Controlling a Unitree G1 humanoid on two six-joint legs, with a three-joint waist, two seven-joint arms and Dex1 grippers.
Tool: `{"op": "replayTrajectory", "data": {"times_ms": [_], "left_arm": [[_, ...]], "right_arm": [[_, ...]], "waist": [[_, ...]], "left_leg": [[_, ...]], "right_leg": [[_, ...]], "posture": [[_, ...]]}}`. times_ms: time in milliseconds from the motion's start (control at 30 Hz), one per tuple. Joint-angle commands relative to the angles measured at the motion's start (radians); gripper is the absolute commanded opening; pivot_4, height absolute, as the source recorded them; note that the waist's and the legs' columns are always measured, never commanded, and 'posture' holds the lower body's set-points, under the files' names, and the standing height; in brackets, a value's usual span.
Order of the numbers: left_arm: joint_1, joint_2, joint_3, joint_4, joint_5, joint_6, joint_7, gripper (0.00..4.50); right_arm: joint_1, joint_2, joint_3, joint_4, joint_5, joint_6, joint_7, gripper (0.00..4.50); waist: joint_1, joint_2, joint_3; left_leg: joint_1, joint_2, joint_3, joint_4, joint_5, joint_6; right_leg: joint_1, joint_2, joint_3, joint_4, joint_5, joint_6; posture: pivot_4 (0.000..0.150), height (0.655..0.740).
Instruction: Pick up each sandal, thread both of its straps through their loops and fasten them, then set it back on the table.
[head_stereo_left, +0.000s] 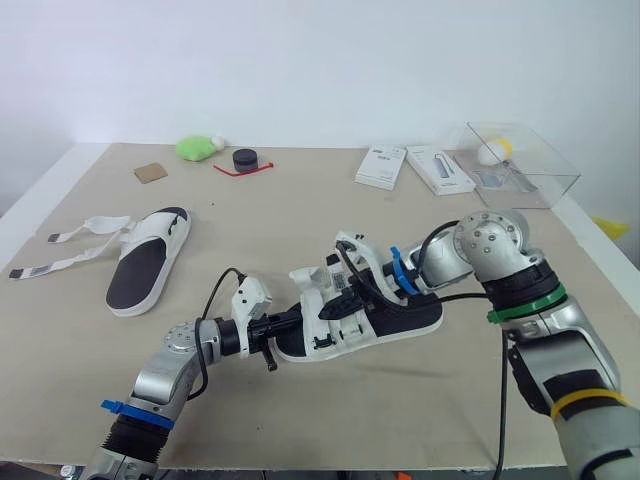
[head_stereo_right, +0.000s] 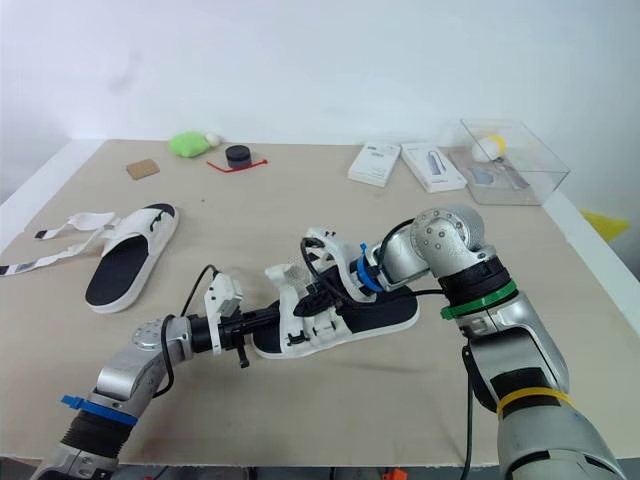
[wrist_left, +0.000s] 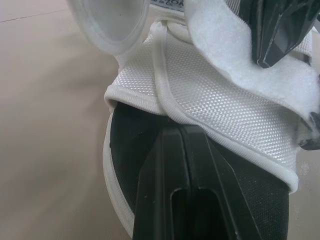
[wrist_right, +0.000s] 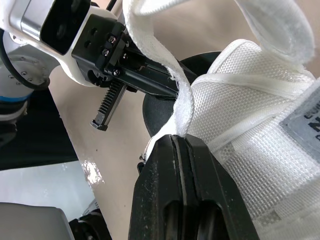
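A white sandal with a black footbed (head_stereo_left: 400, 318) lies in the middle of the table, with both grippers on it. My left gripper (head_stereo_left: 285, 335) is shut on the near end of its sole, and its fingers (wrist_left: 170, 150) lie pressed together over the black footbed. My right gripper (wrist_right: 179, 140) is shut on a white strap (wrist_right: 165, 65) that curls up from the sandal's mesh upper (wrist_right: 250, 115). A second sandal (head_stereo_left: 148, 258) lies flat at the left, its two straps (head_stereo_left: 70, 250) spread loose across the table.
Along the back stand a green object (head_stereo_left: 197, 148), a black round thing with a red band (head_stereo_left: 245, 160), a cardboard square (head_stereo_left: 150, 172), two white boxes (head_stereo_left: 381, 165) and a clear container (head_stereo_left: 515, 160). The table edges run close at left and right.
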Motion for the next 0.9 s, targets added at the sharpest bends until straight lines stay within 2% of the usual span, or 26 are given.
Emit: {"op": "replayTrajectory", "data": {"times_ms": [33,467,600,767,800,900], "left_arm": [[0.030,0.010,-0.037,0.060,0.046,0.038,0.015,0.00],[0.020,0.009,-0.036,0.072,0.047,0.035,0.014,0.00],[0.019,0.008,-0.036,0.073,0.047,0.035,0.014,0.00],[0.019,0.010,-0.037,0.075,0.047,0.035,0.011,0.00],[0.019,0.011,-0.037,0.076,0.046,0.035,0.009,0.00],[0.013,0.009,-0.039,0.085,0.048,0.033,0.004,0.00]], "right_arm": [[0.014,0.001,-0.028,-0.086,-0.030,0.013,0.052,0.03],[0.064,-0.040,-0.028,-0.266,-0.107,0.010,0.188,0.03],[0.069,-0.035,-0.109,-0.240,-0.092,0.013,0.197,1.43],[0.139,-0.113,-0.194,-0.325,0.058,0.013,0.193,4.11],[0.158,-0.126,-0.200,-0.335,0.081,0.013,0.177,4.47],[0.240,-0.159,-0.217,-0.369,0.140,0.013,0.120,4.47]], "waist": [[0.000,0.000,0.000],[0.000,0.000,0.001],[0.000,-0.001,0.001],[0.001,-0.002,0.001],[0.001,-0.002,0.000],[0.002,-0.001,0.000]], "left_leg": [[0.000,0.000,0.000,0.000,0.000,0.000],[0.000,0.000,0.000,0.000,0.000,0.000],[0.000,0.000,0.000,0.000,0.000,0.000],[0.000,0.000,0.000,0.000,0.000,0.000],[0.000,0.000,0.000,0.000,0.000,0.000],[0.000,0.000,0.000,0.000,0.000,0.000]], "right_leg": [[0.000,0.000,0.000,0.000,0.000,0.000],[0.000,0.000,0.000,0.000,0.000,0.000],[0.000,0.000,0.000,0.000,0.000,0.000],[0.000,0.000,0.000,-0.001,0.000,0.000],[0.000,0.000,0.000,-0.001,0.000,0.000],[0.000,-0.001,0.000,-0.001,0.000,0.000]], "posture": [[0.150,0.7400],[0.150,0.7400],[0.150,0.7400],[0.150,0.7400],[0.150,0.7400],[0.150,0.7400]]}}
